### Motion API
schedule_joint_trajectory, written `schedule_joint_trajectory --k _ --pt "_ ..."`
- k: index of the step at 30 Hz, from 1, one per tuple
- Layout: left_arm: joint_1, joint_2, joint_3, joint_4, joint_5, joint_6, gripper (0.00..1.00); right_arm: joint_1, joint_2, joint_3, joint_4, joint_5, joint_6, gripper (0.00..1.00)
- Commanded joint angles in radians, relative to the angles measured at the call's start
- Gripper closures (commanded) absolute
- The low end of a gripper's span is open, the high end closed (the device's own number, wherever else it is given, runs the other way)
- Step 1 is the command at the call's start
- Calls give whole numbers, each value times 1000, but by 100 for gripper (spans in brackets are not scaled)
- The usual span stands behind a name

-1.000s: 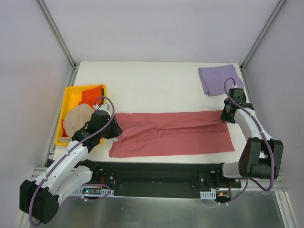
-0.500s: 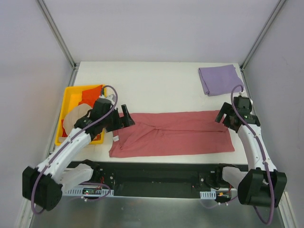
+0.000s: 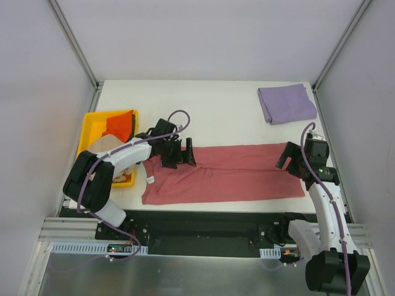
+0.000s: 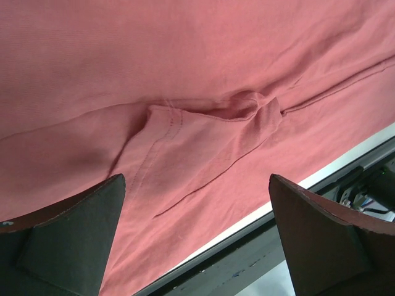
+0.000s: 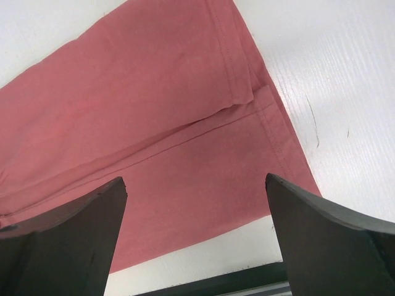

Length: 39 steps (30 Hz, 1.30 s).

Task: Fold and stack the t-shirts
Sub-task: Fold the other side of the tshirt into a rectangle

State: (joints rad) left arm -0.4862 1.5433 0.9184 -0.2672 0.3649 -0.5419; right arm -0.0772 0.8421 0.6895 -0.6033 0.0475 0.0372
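A dusty red t-shirt lies flat as a long band across the near half of the table, folded lengthwise. My left gripper hovers open over its left part, above a bunched sleeve fold, with nothing between the fingers. My right gripper hangs open over the shirt's right end, near the hem corner. A lavender t-shirt sits folded at the far right corner. Orange and beige t-shirts lie crumpled in the bin, with a sliver of dark green.
A yellow plastic bin stands at the table's left edge. The table's front edge runs just below the red shirt. Bare white tabletop shows to the right of the shirt's hem. Metal frame posts rise at the back corners.
Both grippers have opened and let go of the red shirt's ends. The left one swung right over the shirt; the right one drew back toward the near edge.
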Motion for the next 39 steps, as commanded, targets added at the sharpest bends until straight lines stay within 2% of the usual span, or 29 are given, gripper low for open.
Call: schedule_joint_trajectory --k 1,9,17,21,23,26,28,31,39 --pt "-28 38 39 25 23 37 1 -6 -17 2 -3 8 -5 4" --pt "-61 74 40 23 32 45 1 -6 -18 -4 -1 2 -10 4" --pt "-147 -5 -9 23 164 56 1 -6 -37 -7 -1 9 -10 4" --pt "-196 -21 -26 14 276 62 1 -6 -46 -7 -1 9 -10 4" --pt "-207 -61 -30 -4 228 65 1 -6 -51 -10 -3 9 -10 4" --pt "-200 -112 -10 -29 -7 83 1 -6 -54 -13 5 5 -8 4" --pt "-169 -111 17 -30 -89 83 1 -6 -48 -12 5 3 -11 4" --pt "-112 -62 57 -27 -151 94 1 -6 -46 -11 7 -3 -13 4" --pt "-28 115 135 -33 -110 143 1 -4 -17 -25 49 -69 -7 4"
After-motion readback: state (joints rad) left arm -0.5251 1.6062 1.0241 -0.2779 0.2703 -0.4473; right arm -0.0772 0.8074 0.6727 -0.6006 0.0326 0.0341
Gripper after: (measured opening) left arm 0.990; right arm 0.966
